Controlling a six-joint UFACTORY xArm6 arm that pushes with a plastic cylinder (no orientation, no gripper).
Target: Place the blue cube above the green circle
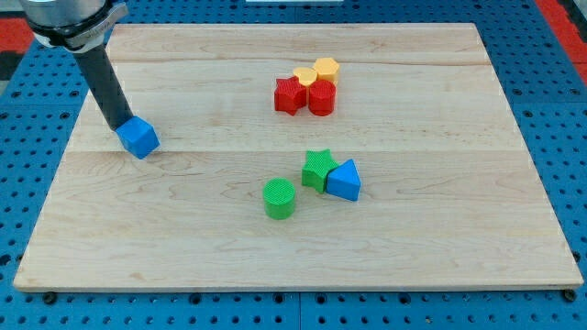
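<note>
The tip [119, 126] touches the blue cube [139, 137] at the frame's left, well apart from the green circle [280, 198]; no claw shows.

Arm above the rod cut off by the view's top edge; my tip hidden behind blue cube [138, 137]. Yellow blocks [317, 71] partly hidden by red blocks [306, 95]
</note>
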